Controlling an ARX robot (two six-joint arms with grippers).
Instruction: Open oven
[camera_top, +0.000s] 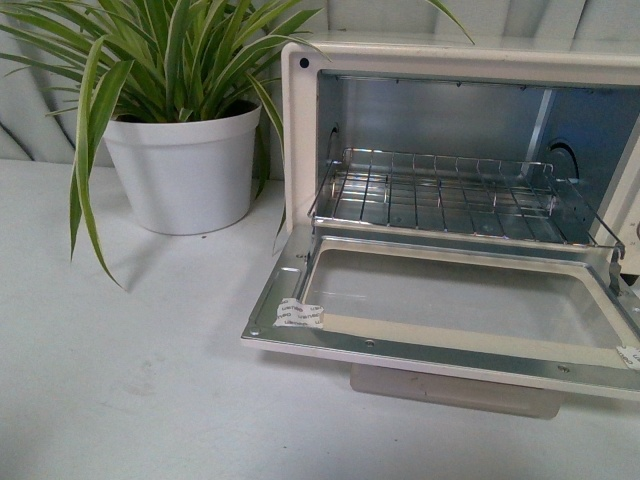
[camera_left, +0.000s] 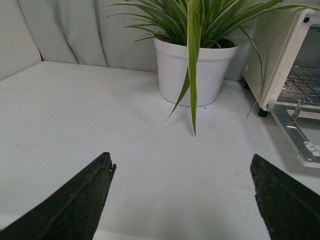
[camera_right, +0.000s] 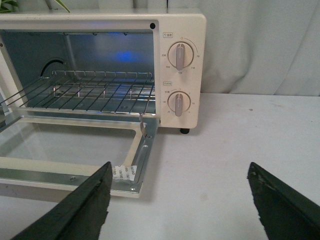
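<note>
The cream-white oven (camera_top: 300, 90) stands at the right with its glass door (camera_top: 450, 300) folded down flat, showing the wire rack (camera_top: 450, 195) and metal interior. In the right wrist view the oven (camera_right: 185, 30) shows its two knobs, and the lowered door (camera_right: 65, 145) lies ahead. My right gripper (camera_right: 180, 170) is open over bare table beside the door's corner, holding nothing. My left gripper (camera_left: 182, 162) is open too, low over the table well left of the oven (camera_left: 280, 50). Neither arm shows in the front view.
A white pot with a striped green plant (camera_top: 185, 165) stands left of the oven, its leaves drooping toward the table and the oven's side. Grey curtain backs the scene. The white table (camera_top: 120, 380) stretches in front and to the left.
</note>
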